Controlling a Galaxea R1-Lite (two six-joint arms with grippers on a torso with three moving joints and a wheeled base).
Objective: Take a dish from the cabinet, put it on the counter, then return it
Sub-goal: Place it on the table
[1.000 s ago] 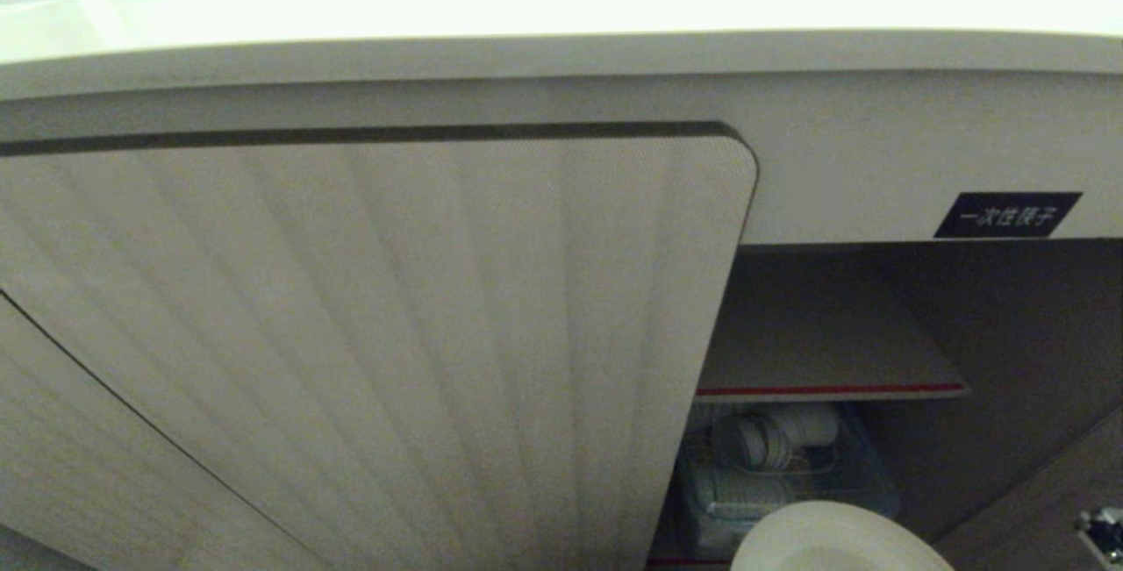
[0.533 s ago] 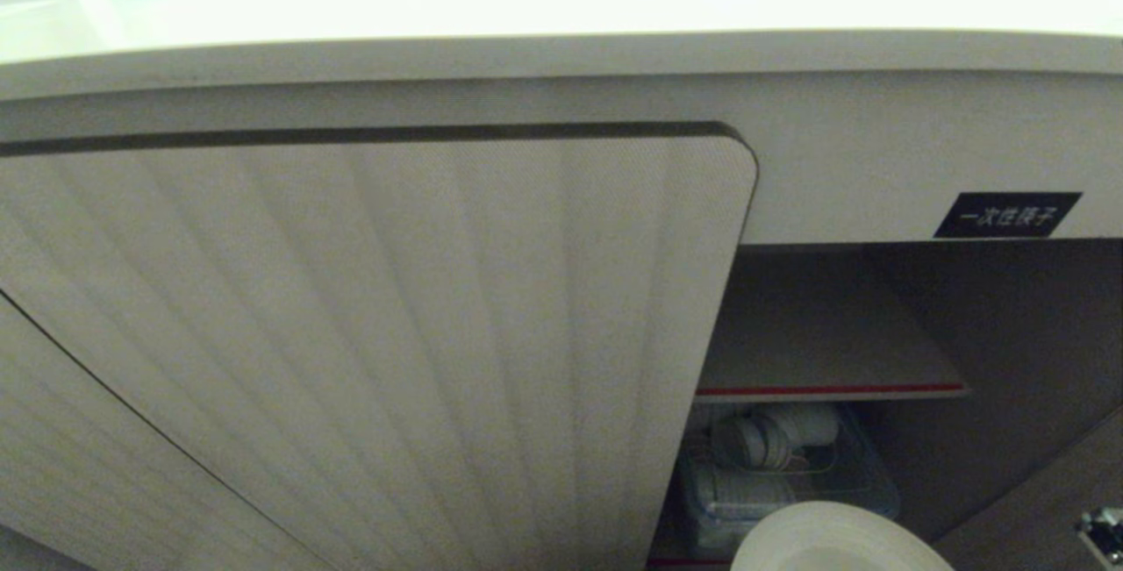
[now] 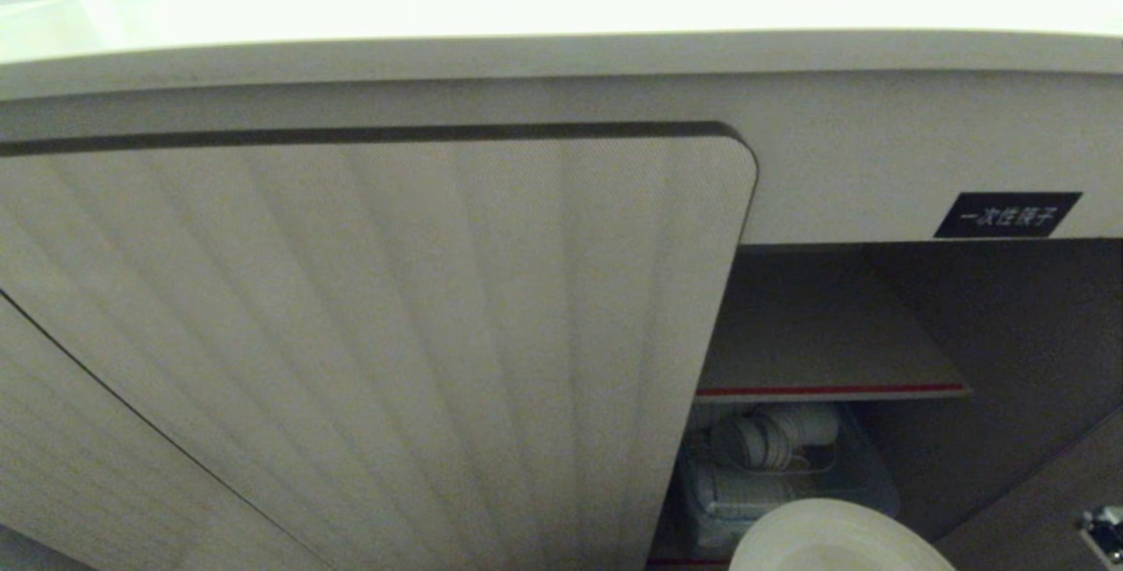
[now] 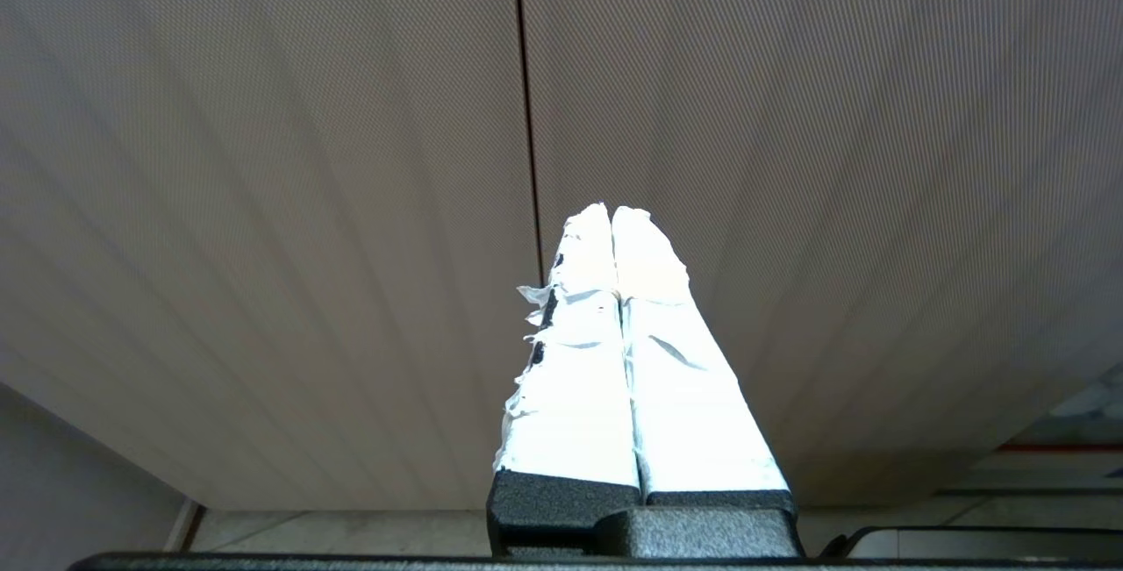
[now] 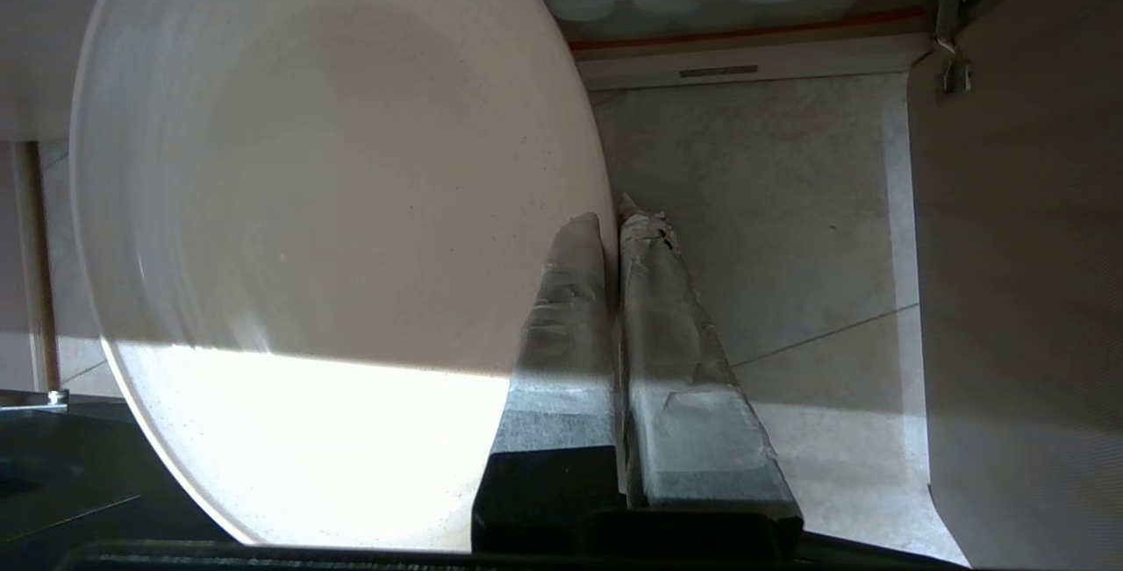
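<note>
counter: glossy cream countertop [image 3: 561,1] runs across the top of the head view, rounded front edge, black inset panel strip at the far side
cabinet: beige under-counter unit [image 3: 860,159]; 2 ribbed round-cornered doors [image 3: 377,334] shut on the left, bay on the right stands open
label: 1 small black tag with white characters [image 3: 1007,215], above the open bay
shelf: 1 inner shelf with a red front edge [image 3: 829,391]; under it a clear bin [image 3: 864,474] with wrapped white stacks, count unreadable
dish: 1 plain cream-white plate [image 5: 333,229], low in front of the open bay, outside the cabinet, above tiled floor [image 5: 790,229]
right gripper: [image 5: 614,220] two taped fingers [image 5: 561,308] pinched together on the plate rim, one finger on each face
left gripper: [image 4: 611,211] white-taped fingers [image 4: 675,378] pressed together, holding nothing, close to the ribbed door faces, not seen touching them
</note>
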